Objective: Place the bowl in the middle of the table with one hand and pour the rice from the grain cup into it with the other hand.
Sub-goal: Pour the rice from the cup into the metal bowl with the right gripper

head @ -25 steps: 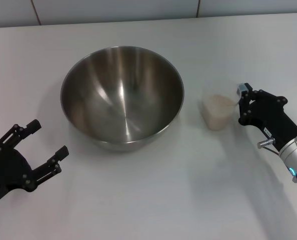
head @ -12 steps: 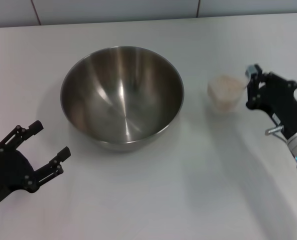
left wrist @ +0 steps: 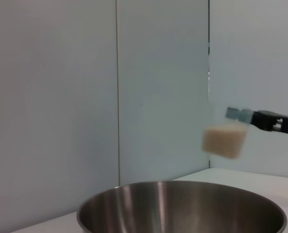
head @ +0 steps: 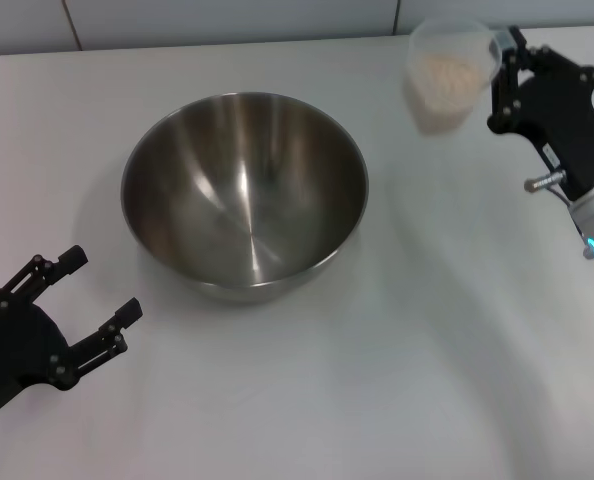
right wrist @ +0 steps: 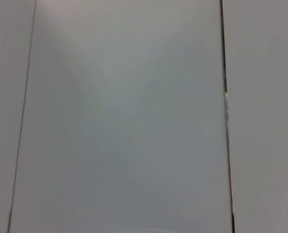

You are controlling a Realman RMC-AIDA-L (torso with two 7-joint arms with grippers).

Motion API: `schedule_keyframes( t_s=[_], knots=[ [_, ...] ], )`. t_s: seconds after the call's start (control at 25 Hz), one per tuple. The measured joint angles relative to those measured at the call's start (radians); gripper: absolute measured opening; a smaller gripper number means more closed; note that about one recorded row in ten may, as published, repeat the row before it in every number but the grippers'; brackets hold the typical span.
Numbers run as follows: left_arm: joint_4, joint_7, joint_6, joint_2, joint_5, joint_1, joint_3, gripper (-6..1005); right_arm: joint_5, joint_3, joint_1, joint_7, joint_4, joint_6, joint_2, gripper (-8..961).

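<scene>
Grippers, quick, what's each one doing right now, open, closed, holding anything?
Left gripper: open, empty, near the bowl.
Right gripper: closed on the cup of rice, lifted off the table.

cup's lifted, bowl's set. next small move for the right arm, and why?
Probably carry the grain cup toward the robot's left until it hangs over the bowl, before any tilt. The right pincer holds it in the air with the rice still inside, off to the side of the bowl's rim, so tipping here would spill on the table. The left pincer sits open, clear of the bowl.
</scene>
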Motion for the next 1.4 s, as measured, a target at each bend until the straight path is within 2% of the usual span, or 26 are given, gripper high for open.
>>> schedule_keyframes(
  t_s=[0.44, 0.96, 1.4],
  knots=[
    [0.0, 0.0, 0.004, 0.002, 0.001, 0.003, 0.004, 848, -0.004, 0.001, 0.055, 0.0, -0.005, 0.01, -0.001, 35],
    [0.0, 0.0, 0.007, 0.0, 0.001, 0.006, 0.004, 848, -0.011, -0.262, 0.208, 0.001, 0.002, 0.073, 0.003, 35],
    [-0.002, 0.0, 0.007, 0.0, 0.001, 0.008, 0.002, 848, -0.031, -0.288, 0.232, -0.039, -0.003, 0.089, 0.005, 34]
  ],
)
